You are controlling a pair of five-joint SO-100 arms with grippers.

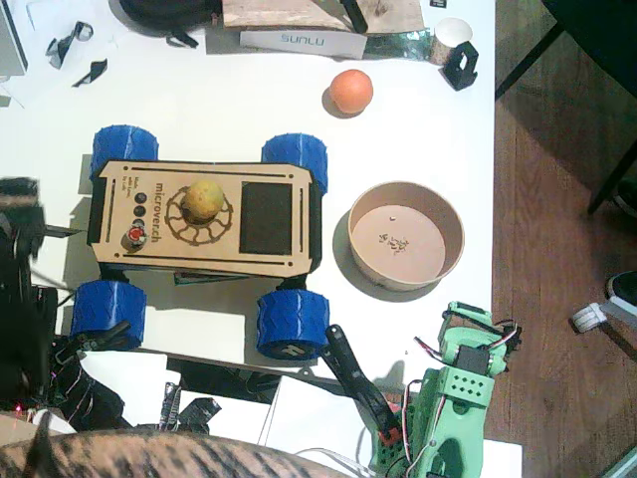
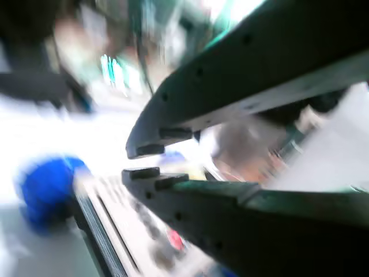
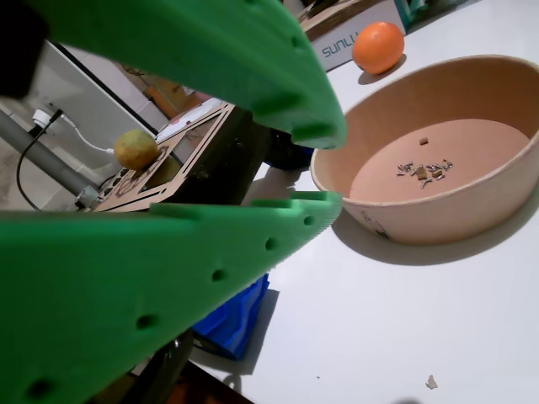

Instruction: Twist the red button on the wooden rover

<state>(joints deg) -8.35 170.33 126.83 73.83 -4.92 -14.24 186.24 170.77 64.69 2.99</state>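
Closest, in a wrist view: right tool (image 3: 328, 168), bright green, jaws apart with nothing between them. Mounted on the green right arm (image 1: 453, 398), at 5 o'clock in the fixed view, clear of the rover.

In a wrist view, badly blurred: left tool (image 2: 141, 161), dark, jaws parted by a narrow gap and clamped on nothing. Hovering just off the deck's 9 o'clock end, not touching it as far as the blur allows. Below the jaws, at 6 o'clock, a red smear that looks like the red button (image 2: 176, 239). At 9 o'clock, a blue wheel (image 2: 46, 184).

Next out, on the white desk (image 1: 229, 110): the wooden rover (image 1: 269, 169), lying lengthwise from 9 to 3 o'clock on four blue wheels. Red button (image 1: 132, 239) at the deck's 8 o'clock corner, just beside a row of small black buttons, untouched. Seated in the cut-out gear ring at mid-deck, a yellowish ball (image 1: 204, 199); black square panel at its 3 o'clock.

At 3 o'clock of the rover, just beside it: a round tan bowl (image 1: 406, 185) holding a few small scraps.

Farther, at 1 o'clock of the rover and well apart from it: an orange ball (image 1: 350, 91). Beyond that, at the 12 o'clock edge, a box lettered "SUNLU" (image 1: 304, 42).
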